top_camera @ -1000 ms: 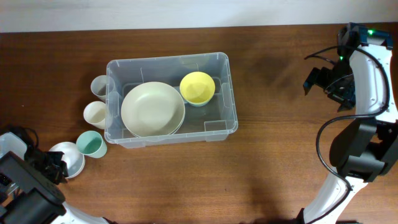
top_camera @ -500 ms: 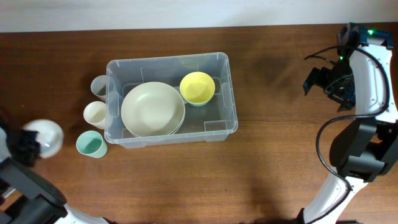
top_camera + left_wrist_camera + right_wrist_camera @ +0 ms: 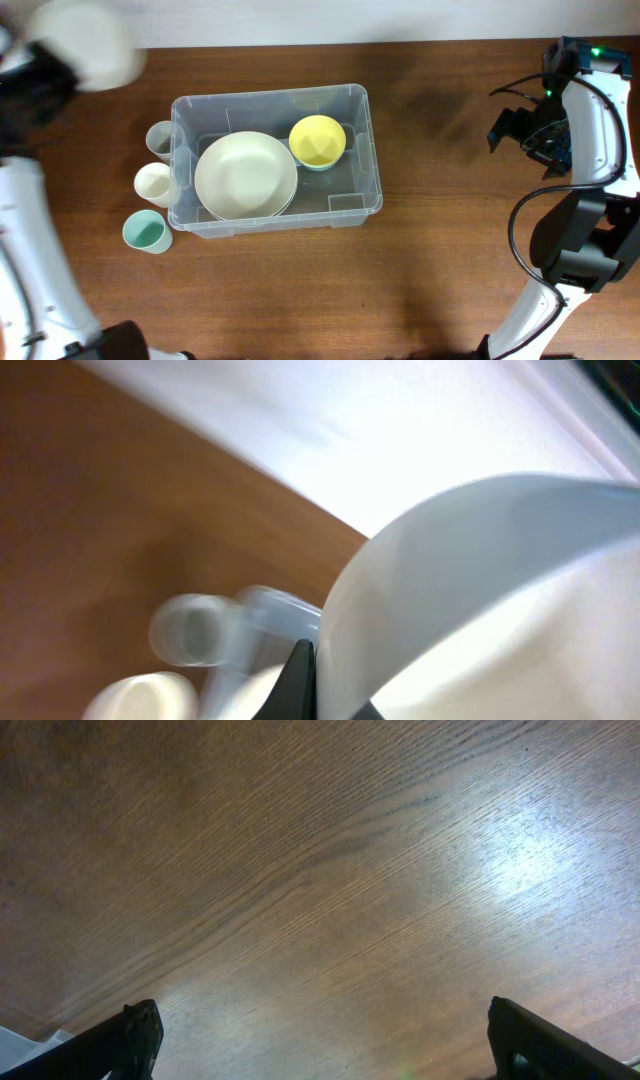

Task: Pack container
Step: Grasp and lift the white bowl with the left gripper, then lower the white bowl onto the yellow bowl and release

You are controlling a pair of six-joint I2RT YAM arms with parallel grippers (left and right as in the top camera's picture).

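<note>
Container [image 3: 372, 150] sits left of centre on the table [image 3: 450, 260], open wood to its right. Left gripper [image 3: 50, 68] clamps a white bowl [image 3: 92, 42] over the far-left corner; right gripper [image 3: 515, 128] gapes empty near the right edge.

My left gripper [image 3: 48, 68] is at 10 o'clock in the overhead view, blurred, clamped tight on a white bowl [image 3: 92, 45]. My right gripper [image 3: 512, 130] hangs at 3 o'clock, facing down, jaws spread wide, holding nothing.
</note>
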